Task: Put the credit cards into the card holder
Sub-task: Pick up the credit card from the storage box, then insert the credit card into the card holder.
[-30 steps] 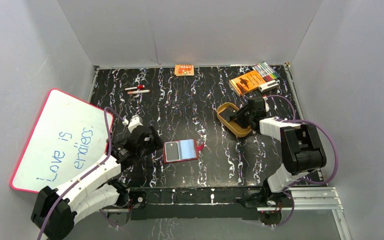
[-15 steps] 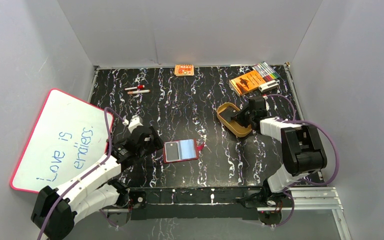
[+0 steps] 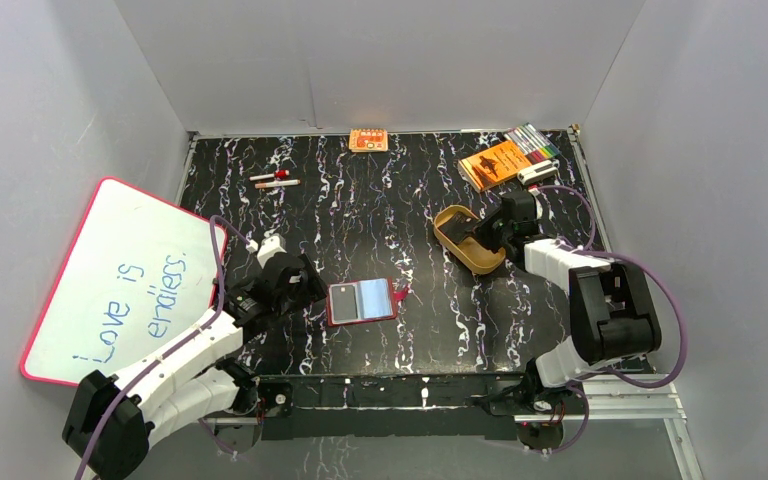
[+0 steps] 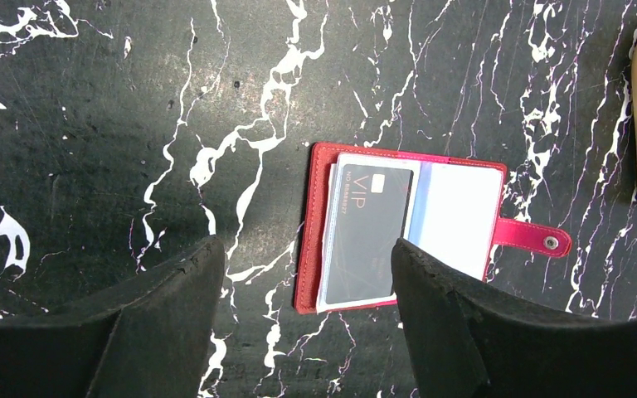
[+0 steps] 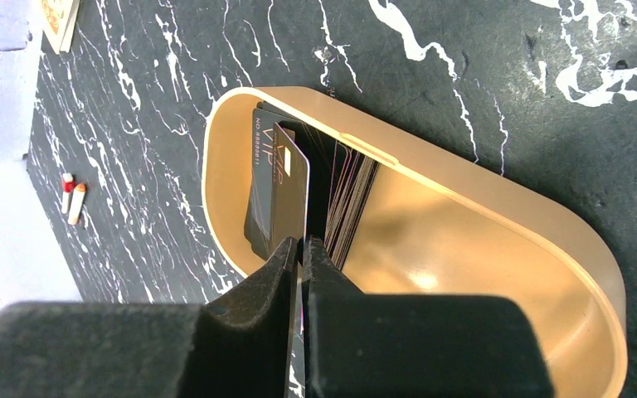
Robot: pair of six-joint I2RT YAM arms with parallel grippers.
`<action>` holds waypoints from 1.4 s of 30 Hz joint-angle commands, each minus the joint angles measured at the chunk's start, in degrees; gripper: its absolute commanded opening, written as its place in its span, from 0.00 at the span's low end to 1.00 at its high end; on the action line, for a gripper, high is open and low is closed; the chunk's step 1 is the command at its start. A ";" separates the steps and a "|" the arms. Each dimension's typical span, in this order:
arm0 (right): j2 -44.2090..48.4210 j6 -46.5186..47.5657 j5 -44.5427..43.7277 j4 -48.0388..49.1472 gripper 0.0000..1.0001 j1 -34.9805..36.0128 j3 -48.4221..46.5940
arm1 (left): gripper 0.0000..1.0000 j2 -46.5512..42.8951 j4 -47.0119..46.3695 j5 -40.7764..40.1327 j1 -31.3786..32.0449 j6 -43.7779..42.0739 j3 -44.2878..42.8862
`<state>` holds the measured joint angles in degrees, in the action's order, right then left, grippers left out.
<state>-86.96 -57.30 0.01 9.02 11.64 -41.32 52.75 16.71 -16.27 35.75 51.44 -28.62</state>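
Right gripper (image 5: 300,249): pinched thin on the lower edge of a dark credit card (image 5: 293,178). The card stands on edge inside the tan tray (image 5: 481,178), with another dark card (image 5: 259,186) leaning just behind it.

Left gripper (image 4: 302,253): jaws wide, holding nothing, above the counter (image 4: 91,124). Just beside it the card holder (image 4: 456,211) lies open, with a VIP card (image 4: 369,232) in its left sleeve.

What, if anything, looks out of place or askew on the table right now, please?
Only the whiteboard stands out: it sits crooked beside the table, one corner overlapping its black top. The card holder lies open and flat; the right gripper pinches a credit card upright in the tray.
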 commanded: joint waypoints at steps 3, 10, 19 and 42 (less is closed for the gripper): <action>2.59 0.96 -0.36 0.40 0.08 -0.22 0.36 | 0.70 -0.70 0.16 0.10 -0.15 0.14 0.21; 5.07 0.43 -1.47 -1.64 0.00 -0.24 -0.31 | 0.70 -0.98 0.48 -0.35 -0.16 0.01 -0.09; 8.29 -1.83 -3.49 -8.46 0.00 -0.34 -5.53 | 0.70 -3.15 2.16 -3.22 -0.15 -0.14 -1.33; 9.90 28.87 33.45 -24.53 0.00 15.59 -16.52 | 0.70 -5.81 -4.60 8.31 -0.20 -1.69 1.04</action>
<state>-76.09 -40.18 28.49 -9.41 21.37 -58.63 47.37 16.53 -13.54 35.75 51.20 -28.97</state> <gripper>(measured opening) 0.011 0.700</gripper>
